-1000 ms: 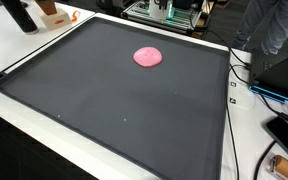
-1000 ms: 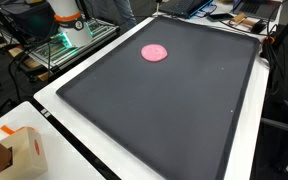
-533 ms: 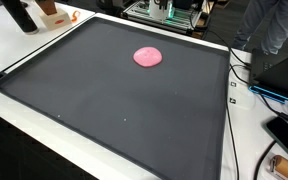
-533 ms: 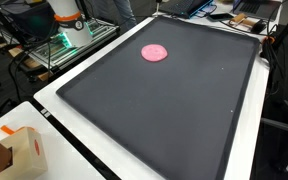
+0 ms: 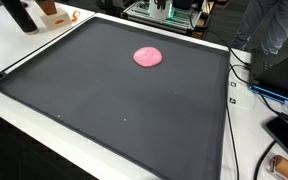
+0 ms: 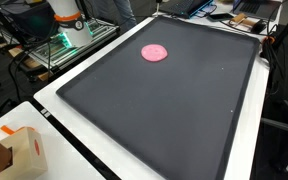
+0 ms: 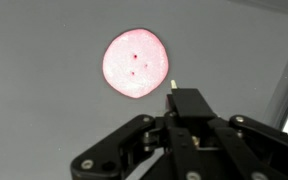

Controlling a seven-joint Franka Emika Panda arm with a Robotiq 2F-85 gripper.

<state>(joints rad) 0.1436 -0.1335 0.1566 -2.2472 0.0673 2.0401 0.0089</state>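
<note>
A flat, round pink disc lies on a large black mat, toward the mat's far side in both exterior views. In the wrist view the pink disc shows small dark dots near its middle and sits up and to the left of my gripper. The gripper's fingers are closed on a thin object, with a tiny pale tip poking out at their end. It hangs well above the mat and touches nothing else. Only one exterior view shows the gripper, at its top edge.
The mat covers a white table. A cardboard box stands at a near corner. The robot's base is beyond the mat. Cables and a dark device lie along one side, and a person stands behind.
</note>
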